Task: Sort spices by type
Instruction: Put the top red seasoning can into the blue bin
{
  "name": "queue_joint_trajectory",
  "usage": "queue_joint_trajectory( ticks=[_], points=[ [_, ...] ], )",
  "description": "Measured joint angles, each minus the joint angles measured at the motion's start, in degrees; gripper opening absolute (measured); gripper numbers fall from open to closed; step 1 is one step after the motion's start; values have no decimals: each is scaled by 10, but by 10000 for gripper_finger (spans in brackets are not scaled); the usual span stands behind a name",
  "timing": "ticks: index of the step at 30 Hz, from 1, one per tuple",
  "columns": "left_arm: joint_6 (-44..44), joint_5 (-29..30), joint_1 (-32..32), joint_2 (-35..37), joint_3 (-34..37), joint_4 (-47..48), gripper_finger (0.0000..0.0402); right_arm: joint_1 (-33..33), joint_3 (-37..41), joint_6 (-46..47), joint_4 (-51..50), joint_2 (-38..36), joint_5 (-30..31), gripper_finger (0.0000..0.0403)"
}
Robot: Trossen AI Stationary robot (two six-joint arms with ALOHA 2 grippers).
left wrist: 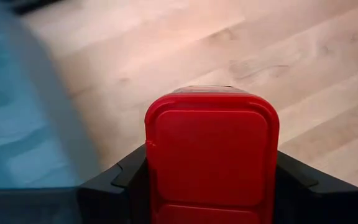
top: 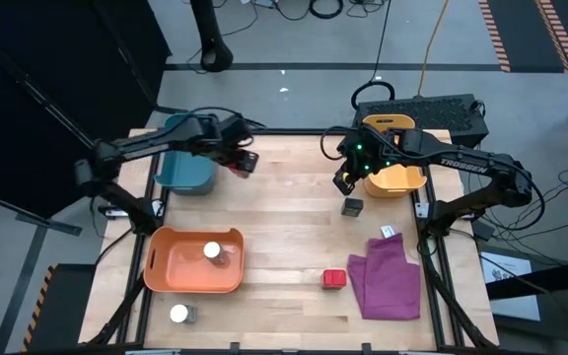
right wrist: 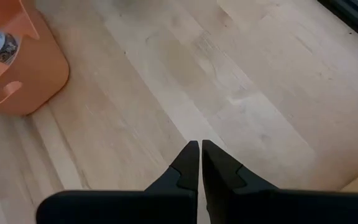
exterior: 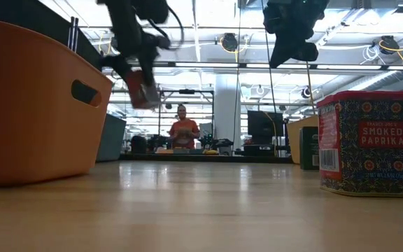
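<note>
My left gripper [top: 243,163] is shut on a red boxy spice tin [left wrist: 211,155] and hangs above the table beside the teal bin [top: 185,168]. In the low view this tin [exterior: 142,87] is well clear of the wood. My right gripper [top: 345,180] is shut and empty in the air to the left of the yellow bin [top: 394,179]. A dark grey spice box [top: 352,206] stands on the table just near of it. A second red tin [top: 334,279] stands by the purple cloth. One white-lidded jar [top: 212,250] sits in the orange bin [top: 166,268]. Another jar [top: 178,314] stands outside that bin, near the front edge. My left gripper pinches the red tin between its two fingers [left wrist: 126,177], which lie on two opposite side walls [left wrist: 149,163]. The tin's red lid end faces the wrist camera. The fingers slant steeply down from above. The tin hangs tilted, lifted clear of the table.
A purple cloth [top: 388,279] lies at the front right. The small dark grey box [top: 192,315] sits next to the yellow bin. Bare wood spans the table's middle. A person [exterior: 183,131] stands far behind the table in the room.
</note>
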State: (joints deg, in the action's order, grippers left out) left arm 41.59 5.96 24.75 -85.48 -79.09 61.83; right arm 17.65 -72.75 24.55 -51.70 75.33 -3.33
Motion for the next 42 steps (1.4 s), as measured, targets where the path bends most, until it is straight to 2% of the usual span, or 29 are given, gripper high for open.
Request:
queue_joint_trajectory(
  ticks=[5, 12, 18, 24, 36, 42],
  points=[
    [1, 76, 31, 59, 0, 82, 214, 8, 0, 3, 6, 0, 0, 0],
    [-30, 133, 135, 81, 0, 156, 214, 18, 0, 3, 10, 0, 0, 0],
    [-113, 125, 241, 52, -1, 130, 214, 19, 0, 3, 10, 0, 0, 0],
    [-167, 57, 323, 5, -1, 79, 214, 19, 0, 1, 24, 0, 3, 0],
    [-185, 44, 353, -82, 0, 70, 214, 19, 0, -3, 39, 0, 3, 0],
    [-180, 3, 358, -92, 0, 37, 214, 19, 0, -13, 39, 0, 5, 0]
  ],
)
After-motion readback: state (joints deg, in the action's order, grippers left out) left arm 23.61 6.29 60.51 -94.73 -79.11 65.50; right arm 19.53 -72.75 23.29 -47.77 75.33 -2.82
